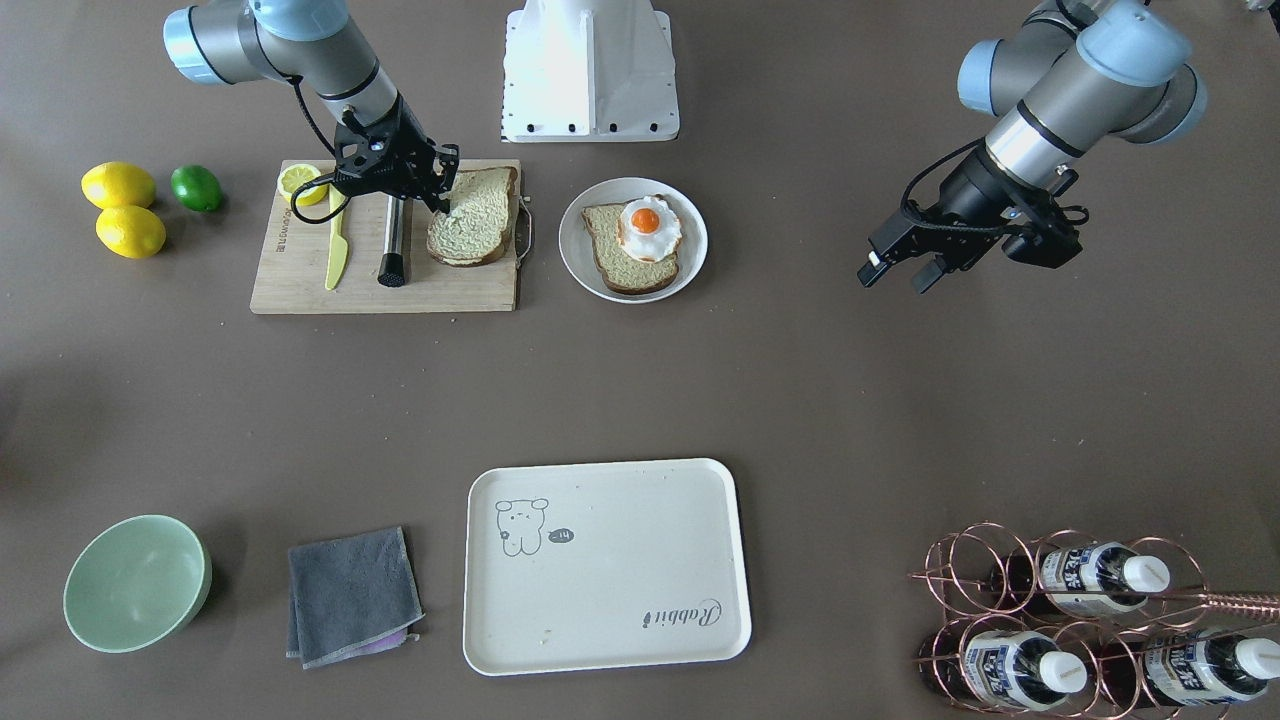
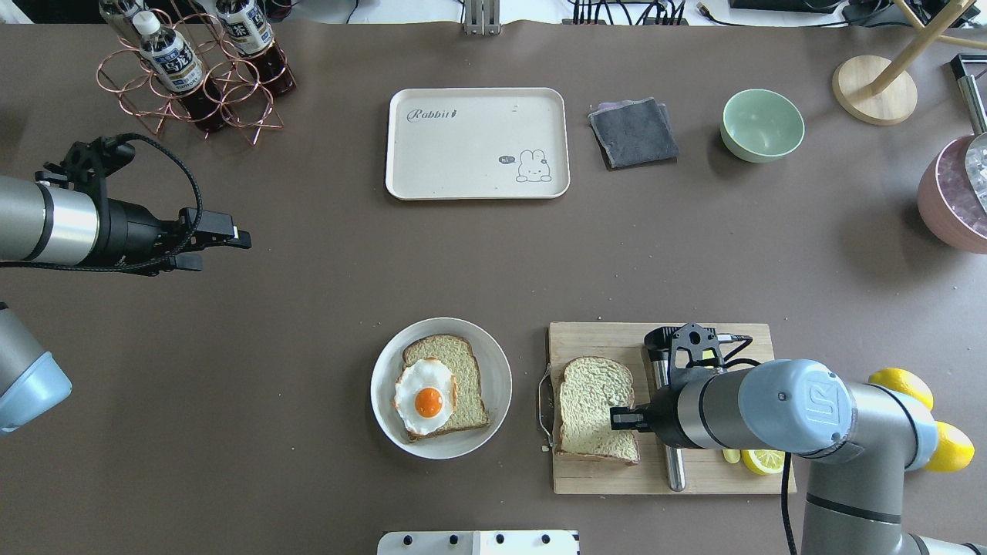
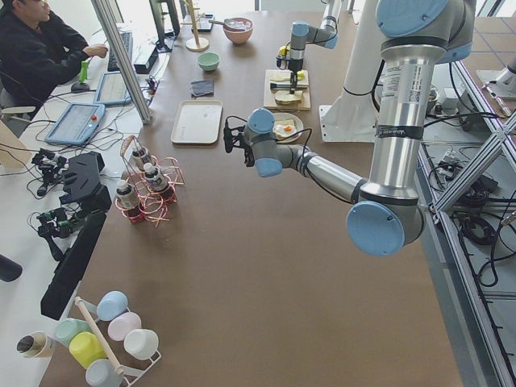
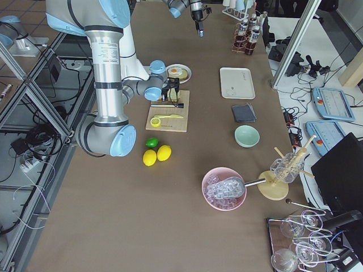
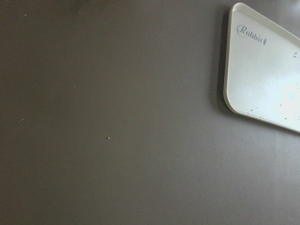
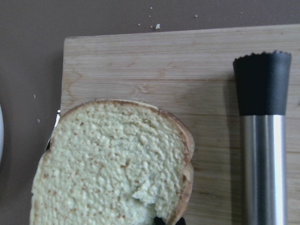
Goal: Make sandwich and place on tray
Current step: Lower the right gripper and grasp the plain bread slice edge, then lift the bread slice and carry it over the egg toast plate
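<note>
Bread slice [image 1: 478,218]: pinched at its crust by the right gripper [image 1: 438,203], lying on the cutting board [image 1: 300,285] underneath.
Plate [image 1: 575,255]: just beside the gripper; egg [image 1: 648,228] is laid on the other slice [image 1: 615,268].
Tray [image 1: 600,560]: well beyond, nothing placed; stacking and transfer are left.
Left gripper [image 1: 900,272]: far off, spread, empty.

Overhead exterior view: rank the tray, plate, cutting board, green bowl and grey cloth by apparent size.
1. cutting board, though it lies near the camera and is partly covered
2. tray
3. plate
4. green bowl and grey cloth look about alike, so I won't rank them.
</note>
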Available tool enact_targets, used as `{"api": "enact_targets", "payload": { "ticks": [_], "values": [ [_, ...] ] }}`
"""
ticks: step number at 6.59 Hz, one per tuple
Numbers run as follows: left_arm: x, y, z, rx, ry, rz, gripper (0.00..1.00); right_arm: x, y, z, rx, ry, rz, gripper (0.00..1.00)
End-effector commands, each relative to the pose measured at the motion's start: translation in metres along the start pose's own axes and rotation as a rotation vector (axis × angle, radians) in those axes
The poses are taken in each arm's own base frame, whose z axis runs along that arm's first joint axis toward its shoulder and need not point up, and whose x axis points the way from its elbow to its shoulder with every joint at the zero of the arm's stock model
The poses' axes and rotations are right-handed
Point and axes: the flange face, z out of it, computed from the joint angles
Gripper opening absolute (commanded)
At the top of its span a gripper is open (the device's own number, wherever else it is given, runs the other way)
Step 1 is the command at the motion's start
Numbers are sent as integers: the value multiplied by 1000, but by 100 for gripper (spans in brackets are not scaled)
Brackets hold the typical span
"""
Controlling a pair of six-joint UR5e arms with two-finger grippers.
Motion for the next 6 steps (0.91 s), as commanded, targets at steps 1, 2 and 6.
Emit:
{"api": "enact_targets", "payload": {
  "ticks": [1, 2, 6],
  "values": [
    [0, 0, 2, -3, -3, 1, 97, -4, -14, -15, 21, -25, 25, 0],
    [-1, -1, 3, -3, -5, 2, 97, -12, -23, -42, 39, -71, 30, 0],
    [6, -8, 14, -3, -4, 3, 97, -90, -61, -71, 35, -226, 15, 0]
  ]
}}
